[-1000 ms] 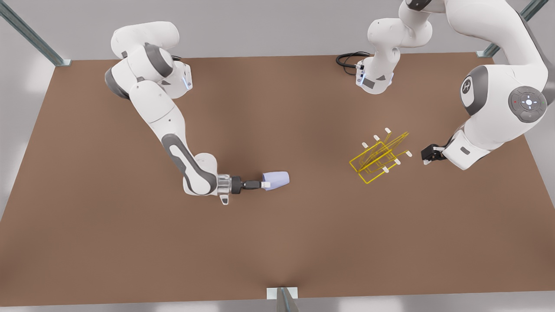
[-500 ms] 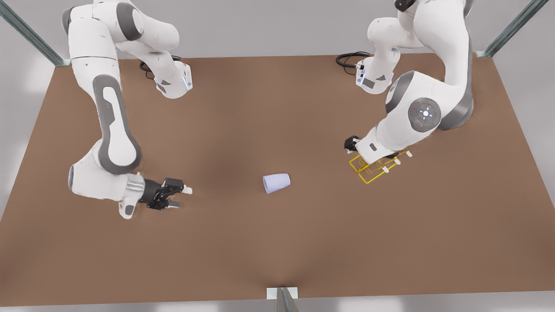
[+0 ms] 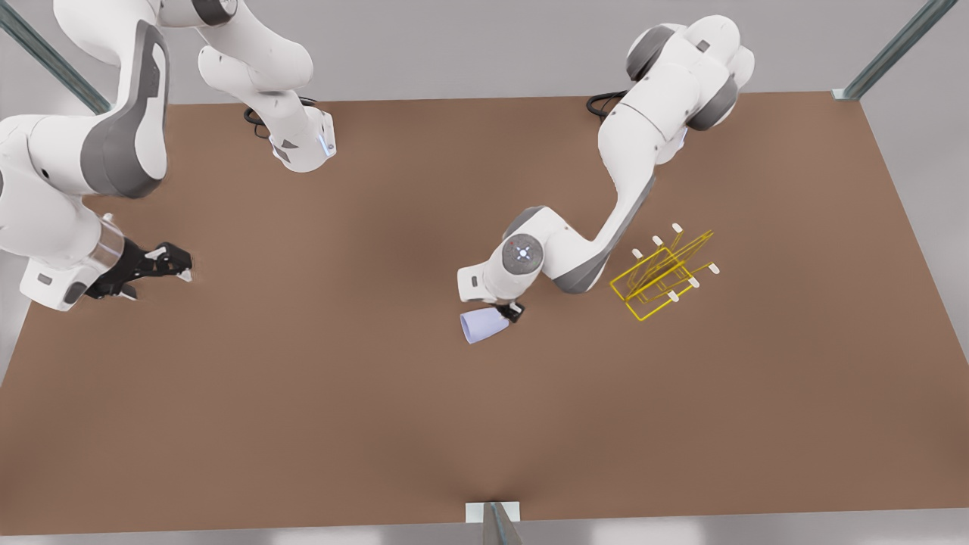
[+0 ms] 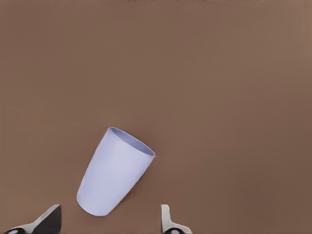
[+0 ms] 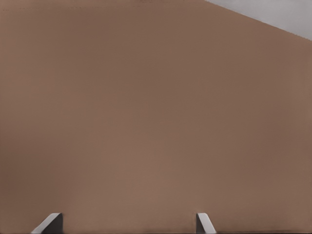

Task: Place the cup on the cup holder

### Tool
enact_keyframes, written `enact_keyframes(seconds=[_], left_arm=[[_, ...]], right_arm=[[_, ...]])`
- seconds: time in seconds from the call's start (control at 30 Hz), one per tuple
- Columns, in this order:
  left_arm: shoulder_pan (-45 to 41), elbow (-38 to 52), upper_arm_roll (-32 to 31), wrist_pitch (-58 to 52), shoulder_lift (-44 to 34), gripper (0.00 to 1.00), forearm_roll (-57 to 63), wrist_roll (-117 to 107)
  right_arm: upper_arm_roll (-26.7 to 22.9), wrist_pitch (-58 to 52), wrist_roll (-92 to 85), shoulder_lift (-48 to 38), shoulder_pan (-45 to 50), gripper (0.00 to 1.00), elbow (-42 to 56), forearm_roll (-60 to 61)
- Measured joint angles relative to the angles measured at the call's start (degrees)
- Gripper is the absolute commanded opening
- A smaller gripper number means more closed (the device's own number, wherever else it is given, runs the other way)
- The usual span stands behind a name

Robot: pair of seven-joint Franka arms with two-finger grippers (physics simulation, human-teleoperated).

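Observation:
The lavender-blue cup point(image 3: 479, 326) lies on its side on the brown table, near the middle. In the left wrist view the cup point(image 4: 115, 175) has its base close to the fingertips point(image 4: 168, 223) and its mouth pointing away. My left gripper point(image 3: 509, 310) hovers right over the cup's base end, open, with the fingers point(image 4: 48, 222) wide apart on either side of the base and not touching it. The yellow wire cup holder point(image 3: 660, 277) stands to the front view's right of the cup. My right gripper point(image 3: 176, 266) waits open at the table's far left edge.
Both arm bases point(image 3: 303, 144) sit along the table's far edge, with a black cable point(image 3: 606, 102) beside the one on the front view's right. The left arm's elbow point(image 3: 575, 257) lies between cup and holder. Metal frame posts point(image 3: 492, 522) mark the table's edges.
My right gripper has let the cup go and pulled back to the front view's far left. My left arm has swung from the cup holder over to the cup.

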Motion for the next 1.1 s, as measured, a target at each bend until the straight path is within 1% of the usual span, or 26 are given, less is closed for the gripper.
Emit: enact_keyframes(seconds=[0.13, 0.2, 0.27, 0.33, 0.4, 0.63, 0.8, 1.1], left_arm=[[-0.28, 0.04, 0.30, 7.14, 1.66, 1.00, 4.30, 2.93], [-0.29, -0.02, 0.42, 9.22, 1.88, 1.00, 5.32, 4.93], [-0.26, -0.33, 0.47, 10.60, 1.93, 1.00, 5.87, 7.12], [-0.22, -1.36, 0.53, 11.57, 1.72, 1.00, 6.20, 9.19], [-0.17, -2.41, 0.54, 12.10, 1.49, 1.00, 6.40, 11.20], [-0.04, -3.20, 1.20, 9.99, 1.80, 1.00, 6.57, 18.80], [0.40, -3.13, 2.15, 9.80, 3.87, 1.00, 6.49, 23.00], [-0.27, -2.22, 2.21, 13.29, 8.30, 1.00, 5.80, 27.34]], right_arm=[[-0.15, -2.34, 3.05, -1.49, -2.08, 1.00, 1.13, -0.82], [0.41, -3.11, 4.40, -1.26, -1.30, 1.00, 1.42, -1.37], [-0.54, -3.59, 5.59, -1.18, 0.88, 1.00, 1.55, -1.39], [-1.34, -3.63, 6.60, -1.30, -1.33, 1.00, 1.62, -0.51], [-1.32, -3.60, 7.51, -1.04, -3.59, 1.00, 1.58, 0.31], [-1.47, -3.48, 10.04, 1.48, -3.50, 1.00, 4.18, 2.56], [-1.51, -3.36, 11.35, 1.64, -3.54, 1.00, 4.62, 3.09], [-1.52, -3.30, 12.92, 1.67, -4.04, 1.00, 6.05, 3.38]])
